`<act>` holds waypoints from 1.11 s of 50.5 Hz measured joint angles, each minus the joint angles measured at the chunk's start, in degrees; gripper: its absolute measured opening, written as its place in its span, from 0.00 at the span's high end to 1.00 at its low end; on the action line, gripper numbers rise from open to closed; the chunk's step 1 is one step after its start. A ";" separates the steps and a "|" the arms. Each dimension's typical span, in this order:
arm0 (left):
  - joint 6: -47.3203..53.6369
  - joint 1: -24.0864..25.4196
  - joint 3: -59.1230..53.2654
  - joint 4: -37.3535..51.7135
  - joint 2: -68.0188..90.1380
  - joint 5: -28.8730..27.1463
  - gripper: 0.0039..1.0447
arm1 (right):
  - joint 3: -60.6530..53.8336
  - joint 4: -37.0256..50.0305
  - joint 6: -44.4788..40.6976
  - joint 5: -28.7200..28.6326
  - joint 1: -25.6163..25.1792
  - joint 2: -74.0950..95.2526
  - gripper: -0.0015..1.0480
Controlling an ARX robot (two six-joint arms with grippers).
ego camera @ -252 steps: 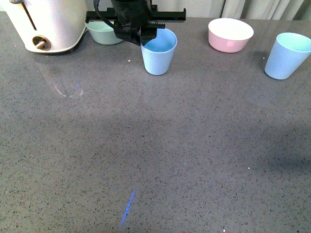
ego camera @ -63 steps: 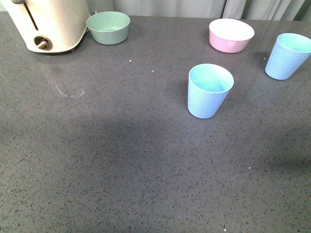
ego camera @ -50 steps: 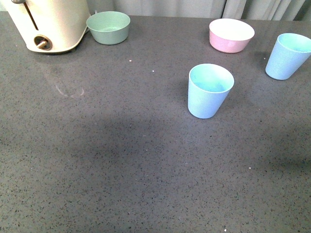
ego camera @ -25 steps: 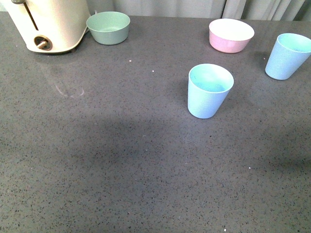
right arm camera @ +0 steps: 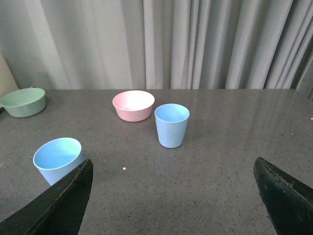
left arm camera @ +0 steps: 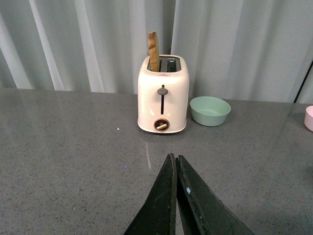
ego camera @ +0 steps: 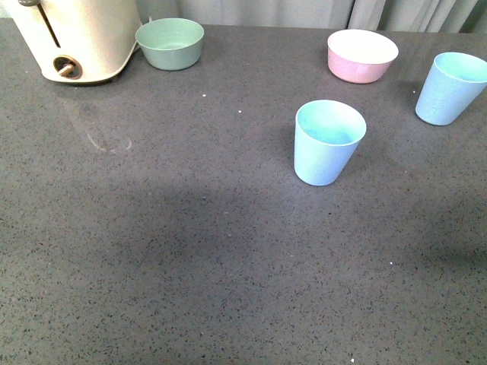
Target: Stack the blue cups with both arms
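A blue cup (ego camera: 329,142) stands upright nearer the robot than the pink bowl (ego camera: 362,55), the other blue cup (ego camera: 450,88) right of it. The left gripper (left arm camera: 175,161) is closed and empty; the right gripper (right arm camera: 172,164) is spread wide and empty.

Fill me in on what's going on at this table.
Nothing is held. The middle cup and the far-right cup, both blue, stand upright and apart on the grey counter, not yet stacked. The left gripper is shut and empty, facing the toaster; the right gripper is wide open, facing both cups and the pink bowl.
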 joint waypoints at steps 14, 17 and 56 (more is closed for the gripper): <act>0.04 0.00 0.00 -10.69 -10.45 0.00 0.99 | 0.00 0.00 0.00 0.00 0.00 0.00 0.09; 0.04 0.00 0.00 -10.75 -10.45 0.00 0.99 | 0.00 0.00 0.00 0.00 0.00 0.00 0.09; 0.15 0.00 0.00 -10.78 -10.47 0.00 0.08 | 42.64 3.13 -31.08 -15.76 -13.62 83.54 0.09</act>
